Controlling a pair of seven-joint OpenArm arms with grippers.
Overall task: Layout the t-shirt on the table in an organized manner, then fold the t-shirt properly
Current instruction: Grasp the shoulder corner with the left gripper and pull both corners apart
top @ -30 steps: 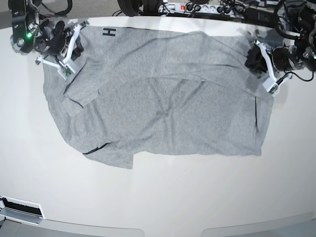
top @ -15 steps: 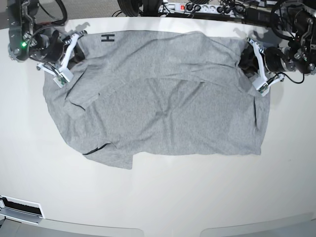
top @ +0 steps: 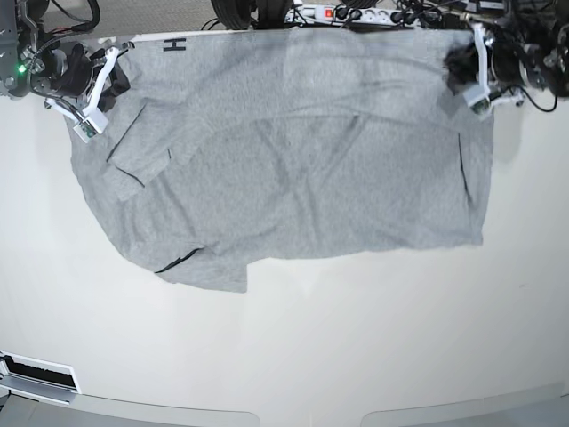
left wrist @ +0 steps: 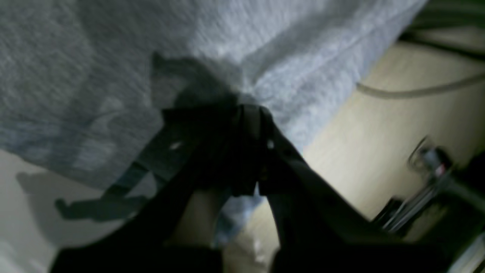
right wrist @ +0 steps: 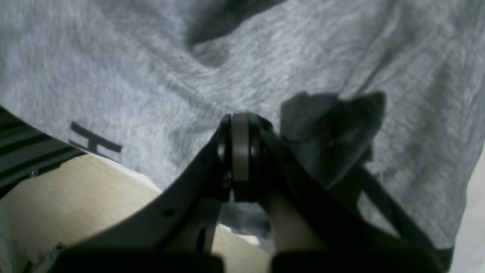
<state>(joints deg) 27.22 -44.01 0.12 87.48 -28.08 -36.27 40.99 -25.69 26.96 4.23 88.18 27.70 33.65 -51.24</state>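
I see the shirt (top: 293,151) spread across the far half of the desk (top: 284,356), back edge at the desk's far rim. Both grippers are clamped on it at the far corners. Left gripper (top: 464,71) is on the base view's right, jaws closed, pinching the shirt's far right corner; its wrist view (left wrist: 246,113) is blurred, but the dark fingertips meet with grey cloth bunched at them. Right gripper (top: 105,76) is on the base view's left, jaws closed on the far left corner; its wrist view (right wrist: 239,129) shows the tips pressed together into the fabric. A black "H" (top: 174,44) sits at the far edge just beside that gripper, also seen in the right wrist view (right wrist: 94,140). The cloth looks pulled fairly flat between the grippers, with diagonal creases in the middle. The near-left part is folded over, a dark seam (top: 178,261) showing. Cables and a power strip (top: 342,13) lie beyond the desk.
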